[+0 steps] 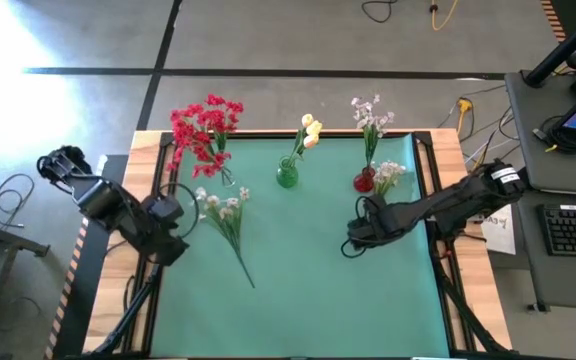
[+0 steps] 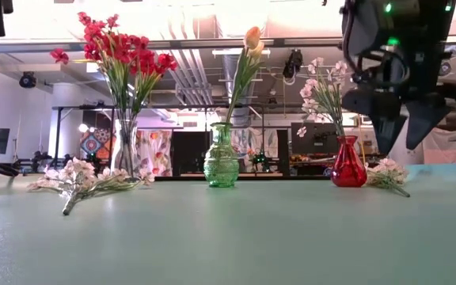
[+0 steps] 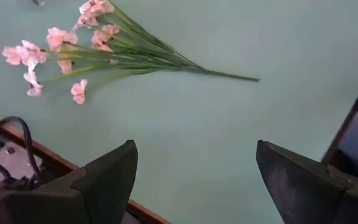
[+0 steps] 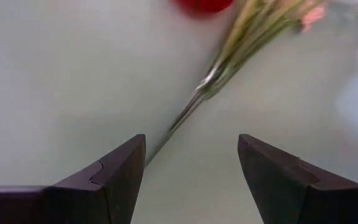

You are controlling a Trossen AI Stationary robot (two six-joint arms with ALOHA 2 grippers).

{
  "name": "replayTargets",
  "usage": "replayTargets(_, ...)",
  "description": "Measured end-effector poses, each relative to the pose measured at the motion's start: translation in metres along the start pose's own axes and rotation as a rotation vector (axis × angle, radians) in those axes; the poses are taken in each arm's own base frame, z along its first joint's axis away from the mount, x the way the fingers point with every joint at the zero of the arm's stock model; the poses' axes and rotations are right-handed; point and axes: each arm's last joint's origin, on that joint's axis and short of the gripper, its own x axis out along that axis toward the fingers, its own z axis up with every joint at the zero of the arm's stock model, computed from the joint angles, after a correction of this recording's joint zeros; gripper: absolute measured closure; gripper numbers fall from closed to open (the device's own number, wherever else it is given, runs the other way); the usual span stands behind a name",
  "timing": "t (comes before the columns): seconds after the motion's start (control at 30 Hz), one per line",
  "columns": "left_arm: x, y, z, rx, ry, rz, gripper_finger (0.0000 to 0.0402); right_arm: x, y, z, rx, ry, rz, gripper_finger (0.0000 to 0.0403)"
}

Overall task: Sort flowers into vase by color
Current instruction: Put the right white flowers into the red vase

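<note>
Right gripper point(image 1: 352, 238) is hovering over the table's right half, jaws apart and holding nothing, lined up on the stem end of the pale spray point(image 4: 241, 43) lying by the red vase point(image 1: 364, 181) near the far right corner. Looks like the pick step for that spray. Next move, as I read it: drop down, close on the thin stem low against the mat, lift, then tip it upright into the red vase, which is already holding a matching spray point(image 1: 370, 118).

Left gripper point(image 1: 165, 243) is moving at the left edge, jaws wide apart, empty. A second loose pale spray point(image 1: 225, 217) is lying on the mat just beside it, stem pointing toward the near edge.

Count:
- Vases: three along the far edge: clear vase point(image 1: 227, 178), green vase point(image 1: 287, 175), red.
- Red flowers point(image 1: 204, 128): one bunch, in the clear vase; can't count stems.
- Cream-yellow buds point(image 1: 310, 131): one stem, in the green vase.
- Pale sprays: three, one in a vase and two loose.
</note>
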Motion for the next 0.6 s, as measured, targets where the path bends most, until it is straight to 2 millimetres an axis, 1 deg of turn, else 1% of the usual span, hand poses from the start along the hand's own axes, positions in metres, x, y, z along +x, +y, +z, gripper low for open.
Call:
replayTargets(0.17, 0.010, -0.020, -0.010, 0.096, -0.006, 0.028, 0.0088, 0.018, -0.008, 0.006, 0.071, -0.007, -0.050, 0.0154)
replayTargets(0.3, 0.020, -0.035, -0.017, 0.146, -0.021, 0.039, 0.0088, 0.030, -0.009, 0.011, 0.116, -0.021, -0.040, 0.0154)
replayTargets(0.43, 0.032, -0.050, -0.019, 0.170, -0.060, 0.037, 0.0088, 0.036, -0.006, 0.018, 0.132, -0.040, -0.011, 0.0154)
replayTargets(0.6, 0.050, -0.071, -0.019, 0.240, -0.141, 0.032, 0.0092, 0.043, -0.007, 0.024, 0.169, -0.060, -0.003, 0.0158)
